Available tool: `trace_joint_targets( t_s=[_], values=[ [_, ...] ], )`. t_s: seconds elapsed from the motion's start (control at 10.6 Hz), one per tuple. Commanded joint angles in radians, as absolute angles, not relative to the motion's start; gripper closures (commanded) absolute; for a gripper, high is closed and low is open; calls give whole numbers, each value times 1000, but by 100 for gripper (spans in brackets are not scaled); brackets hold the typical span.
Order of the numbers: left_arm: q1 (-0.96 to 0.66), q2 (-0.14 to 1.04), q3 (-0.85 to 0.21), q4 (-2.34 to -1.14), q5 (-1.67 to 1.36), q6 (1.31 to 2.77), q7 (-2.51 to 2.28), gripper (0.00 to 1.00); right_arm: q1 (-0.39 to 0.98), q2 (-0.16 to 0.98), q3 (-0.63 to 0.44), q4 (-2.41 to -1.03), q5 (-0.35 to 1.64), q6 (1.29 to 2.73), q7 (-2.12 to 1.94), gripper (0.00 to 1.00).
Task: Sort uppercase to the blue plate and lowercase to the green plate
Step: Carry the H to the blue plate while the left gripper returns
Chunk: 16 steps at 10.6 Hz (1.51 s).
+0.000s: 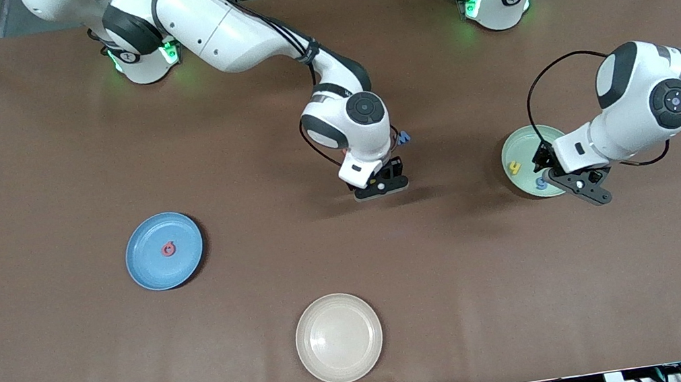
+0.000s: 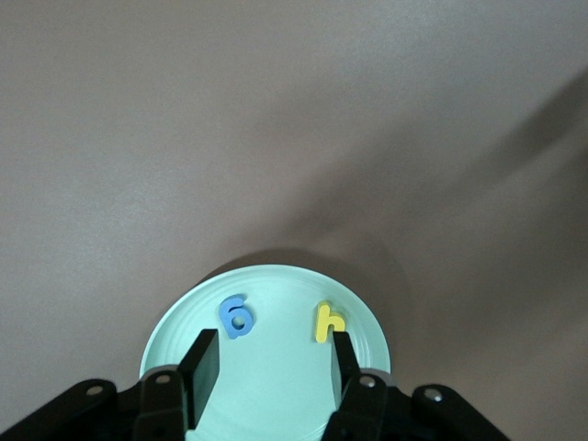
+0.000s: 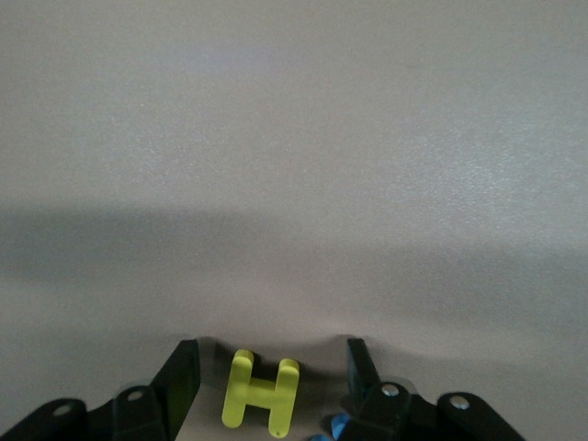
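**Yellow capital H sits squarely between the right gripper's spread fingers**

The right gripper (image 3: 271, 372) is low over the middle of the brown surface (image 1: 43, 159), its fingers apart with nothing clamped. In the right wrist view the small yellow foam capital H (image 3: 261, 393) lies flat on the surface directly in the gap, its two uprights running roughly parallel to the fingers, so a straight closing should catch it across its width. A scrap of blue foam (image 3: 338, 426) shows at the edge by one finger; which letter it is cannot be told from here. The round blue shallow plate (image 1: 148, 271), carrying a red ring-shaped O (image 1: 169, 248), lies toward the right arm's end, making that arm the natural carrier.

The left gripper (image 2: 271, 367) hangs over the pale mint-green round plate (image 2: 276, 404), fingers parted and empty, with the blue lowercase g (image 2: 235, 316) and yellow lowercase h (image 2: 328, 321) resting in the plate.
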State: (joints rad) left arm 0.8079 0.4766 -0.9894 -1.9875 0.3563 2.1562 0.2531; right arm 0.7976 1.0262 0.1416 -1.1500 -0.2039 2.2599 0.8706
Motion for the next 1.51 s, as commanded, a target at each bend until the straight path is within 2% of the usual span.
trace_joint_targets(
  t_s=[0.0, 0.28, 0.47, 0.85, 1.04, 1.13, 1.42],
  values=[
    [808, 483, -994, -1974, 342, 2145, 249, 43, 808, 1051, 138, -1109, -209, 2256, 893, 31],
    [808, 488, -996, -1977, 345, 2138, 217, 43, 811, 1049, 138, -1112, -209, 2244, 893, 36],
    [808, 489, -999, -1986, 345, 2123, 160, 44, 816, 1049, 138, -1115, -210, 2244, 893, 45],
    [808, 488, -1034, -1985, 341, 2049, 75, 45, 827, 1036, 138, -1120, -221, 2221, 894, 100],
    [808, 488, -1034, -1985, 337, 2049, 71, 49, 816, 994, 140, -1120, -216, 2157, 888, 100],
    [808, 486, -1037, -1982, 334, 2042, 69, 54, 804, 967, 140, -1120, -209, 2136, 887, 100],
    [814, 483, -1090, -1979, 333, 2010, -21, 62, 769, 885, 109, -1121, -158, 2076, 887, 100]
  ],
)
